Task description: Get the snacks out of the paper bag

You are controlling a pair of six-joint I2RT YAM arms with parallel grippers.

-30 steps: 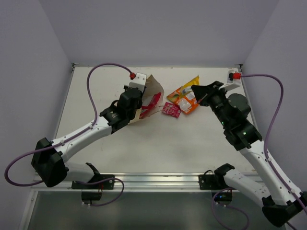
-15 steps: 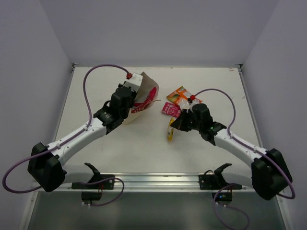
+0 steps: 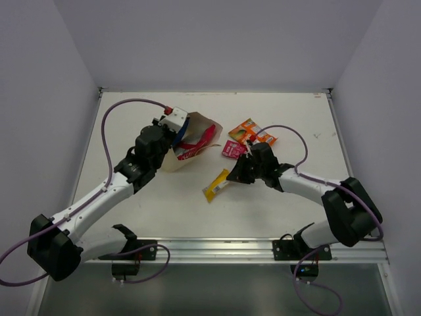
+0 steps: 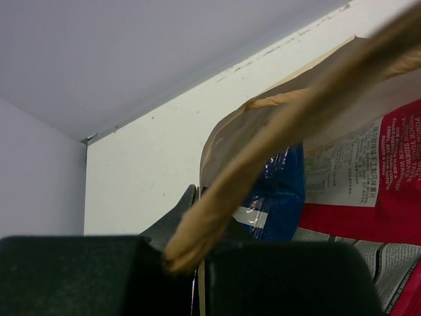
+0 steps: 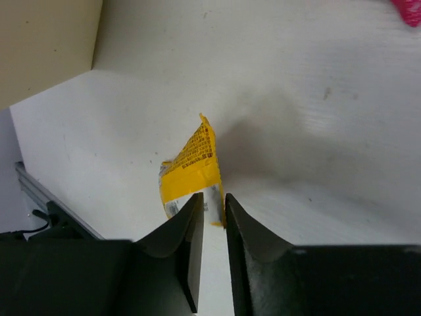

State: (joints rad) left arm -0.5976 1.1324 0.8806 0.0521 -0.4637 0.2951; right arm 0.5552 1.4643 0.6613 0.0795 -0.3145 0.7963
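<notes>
White arms [image 3: 99, 197] with black joints (red plug [image 3: 169, 109] at the left wrist) trail purple cables [image 3: 104, 135].

Fine print fills a white panel on the large red bag [image 4: 358, 168] inside the paper bag [image 4: 263, 148], too small to read. Dark print on the yellow bar wrapper [image 5: 192, 172] is equally illegible.

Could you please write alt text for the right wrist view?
The right gripper opens at one end of a yellow bar wrapper, seen against the white table. A corner of the paper bag shows at upper left.
</notes>
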